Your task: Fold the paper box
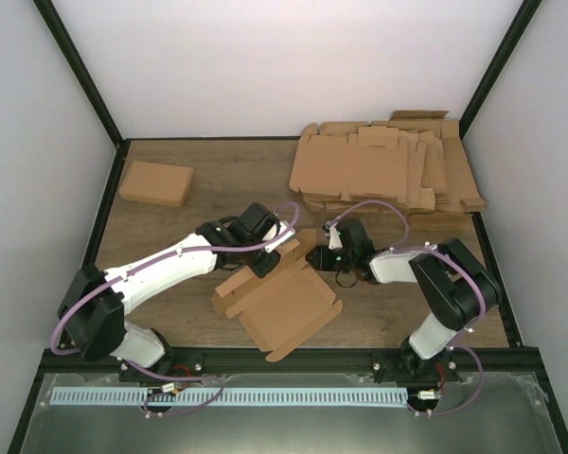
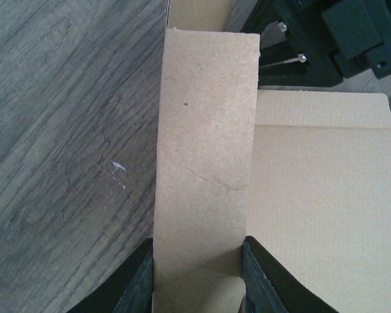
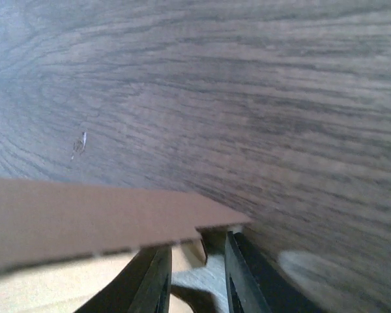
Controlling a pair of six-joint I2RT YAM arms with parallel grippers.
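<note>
The paper box [image 1: 282, 307] lies half-formed on the wooden table between the arms, its base panel flat and one long side wall raised. My left gripper [image 1: 263, 261] is shut on that raised wall [image 2: 205, 130], a doubled brown strip pinched between both fingers [image 2: 138, 283], beside the base panel [image 2: 319, 195]. My right gripper [image 1: 318, 255] sits at the box's far right corner. In the right wrist view its jaws [image 3: 197, 277] stand apart. A flap edge [image 3: 85, 222] lies over the left finger and a small tab hangs loose in the gap.
A thick pile of flat brown cardboard sheets [image 1: 388, 170] sits at the back right. A finished closed box [image 1: 156, 183] rests at the back left. Black frame posts and white walls bound the table.
</note>
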